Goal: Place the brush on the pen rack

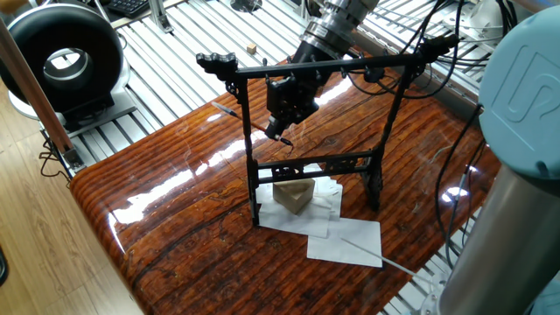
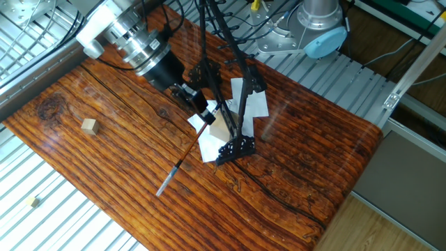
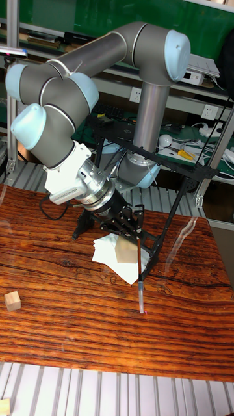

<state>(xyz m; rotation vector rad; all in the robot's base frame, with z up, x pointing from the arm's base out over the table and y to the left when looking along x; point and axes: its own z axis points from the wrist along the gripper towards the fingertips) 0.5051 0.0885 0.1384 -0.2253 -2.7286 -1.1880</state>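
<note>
The brush (image 2: pixel 182 160) is gripped near its upper end by the claw (image 2: pixel 202 114), whose fingers are closed tightly on the thin shaft. Across the fixed views the brush (image 3: pixel 140 279) is seen held at a slant, closer to level than upright, its far tip well above the counter (image 3: pixel 78 318). The pen rack (image 1: pixel 306 131) is standing on white paper sheets (image 1: pixel 346 238) with a small pale wedge block (image 1: pixel 294 196) at its foot, and the claw is held behind the top crossbar. The carrying step appears to be in hand. The next move would call for the brush's top end to be raised to a peg and hooked there before release.
</note>
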